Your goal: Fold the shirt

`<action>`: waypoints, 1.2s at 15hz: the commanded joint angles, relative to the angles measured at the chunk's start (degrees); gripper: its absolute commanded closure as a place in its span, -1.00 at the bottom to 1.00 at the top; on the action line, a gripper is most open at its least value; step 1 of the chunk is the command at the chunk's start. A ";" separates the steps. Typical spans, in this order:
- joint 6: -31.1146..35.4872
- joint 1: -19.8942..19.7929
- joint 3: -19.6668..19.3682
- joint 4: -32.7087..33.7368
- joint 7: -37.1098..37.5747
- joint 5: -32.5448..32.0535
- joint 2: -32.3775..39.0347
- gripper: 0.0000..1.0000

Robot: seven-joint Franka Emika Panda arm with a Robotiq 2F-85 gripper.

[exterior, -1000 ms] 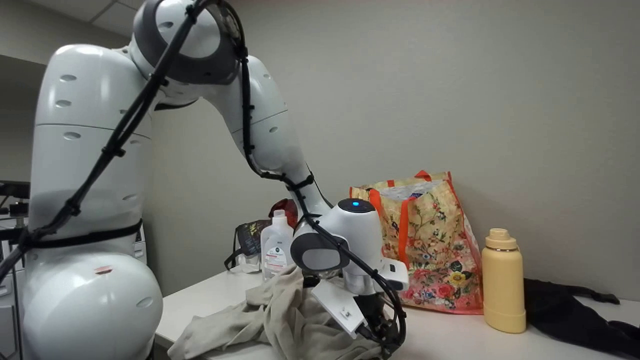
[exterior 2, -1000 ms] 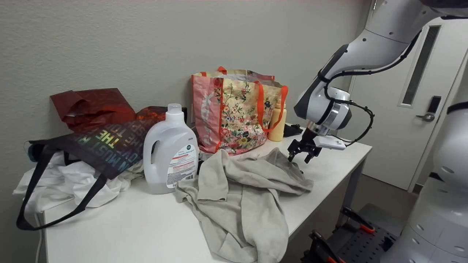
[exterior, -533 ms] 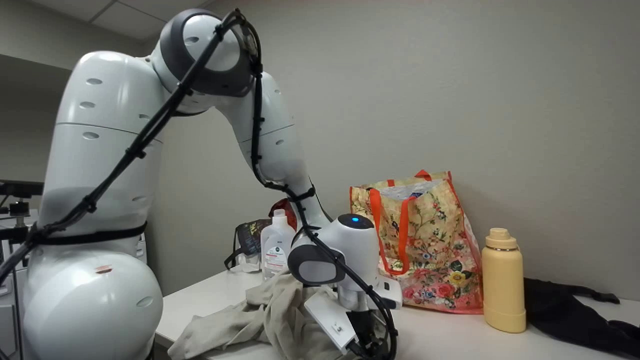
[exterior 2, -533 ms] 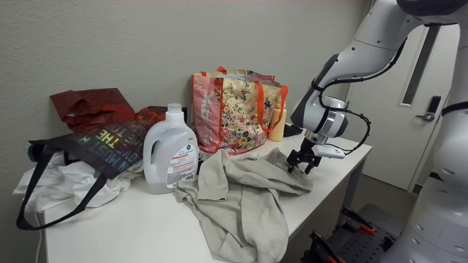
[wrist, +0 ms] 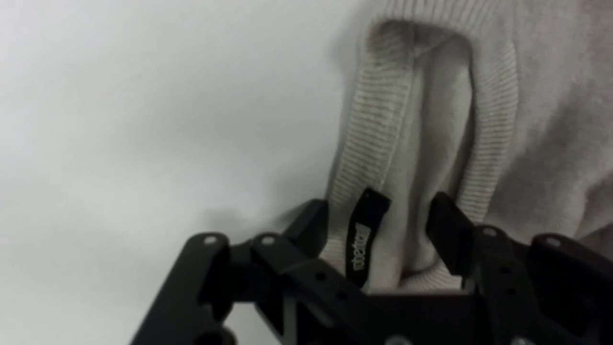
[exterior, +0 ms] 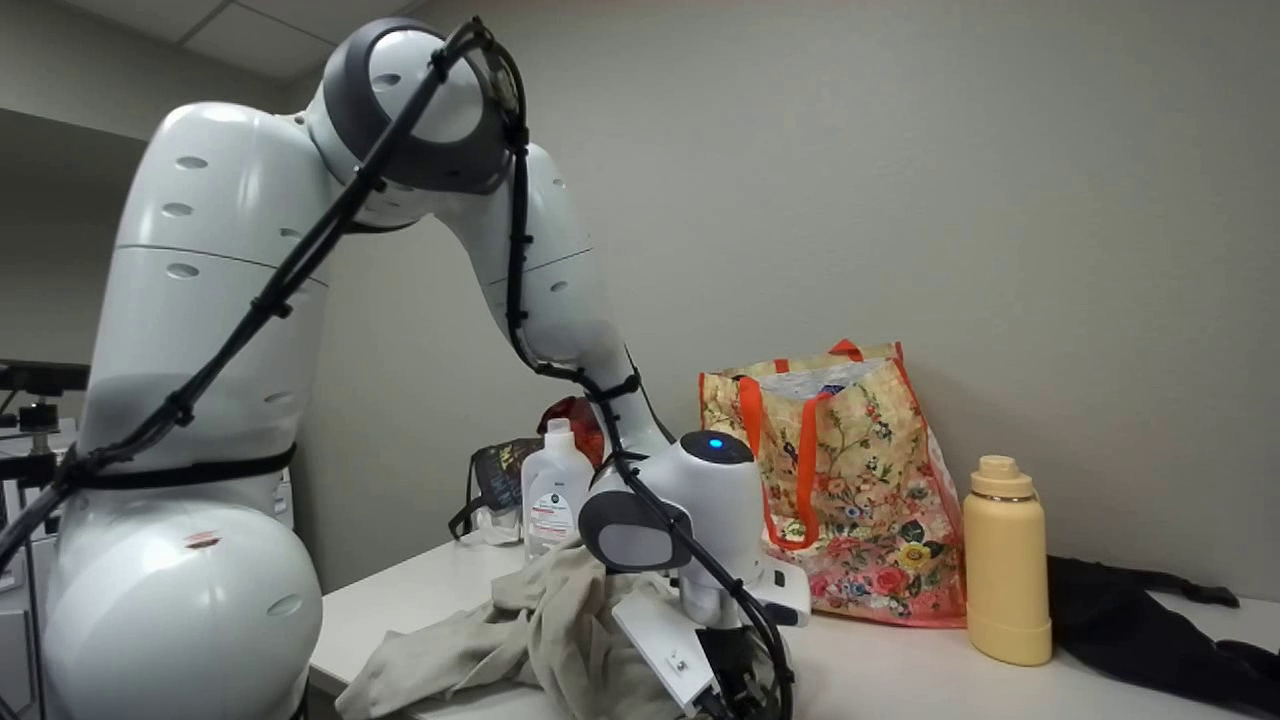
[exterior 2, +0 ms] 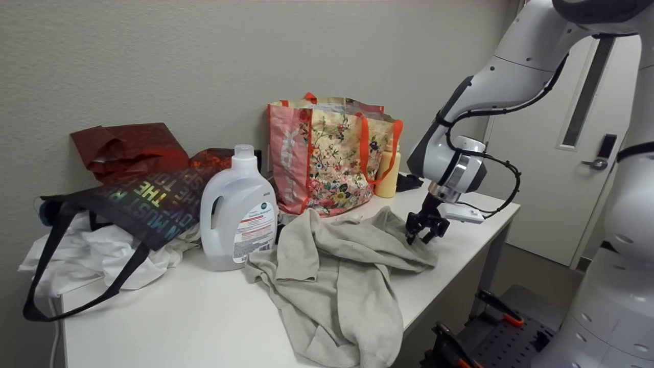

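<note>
Orange-handled bag (exterior: 868,500): whitish inside | shirt (exterior 2: 350,281): collar (wrist: 374,120) between parted jaws

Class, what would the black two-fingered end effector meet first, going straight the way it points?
Probably the rumpled grey-beige cloth shirt, at its ribbed edge; whether the end effector is touching it is unclear.

The grey-beige shirt (exterior 2: 341,286) lies in a messy heap on the white table (exterior 2: 173,317); its cloth looks soft and plain, with lots of bumps and folds; one part hangs over the table's edge; a flap (exterior 2: 297,255) with a straight end is folded down on top; in the wrist view the neck (wrist: 371,124) has a ribbed band and lies gaping in a long, thin loop; a small black tag (wrist: 362,239) with pale letters sits inside the neck.
</note>
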 commanded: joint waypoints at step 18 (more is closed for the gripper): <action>-5.75 5.29 5.16 -7.60 7.30 -15.23 -29.59 0.84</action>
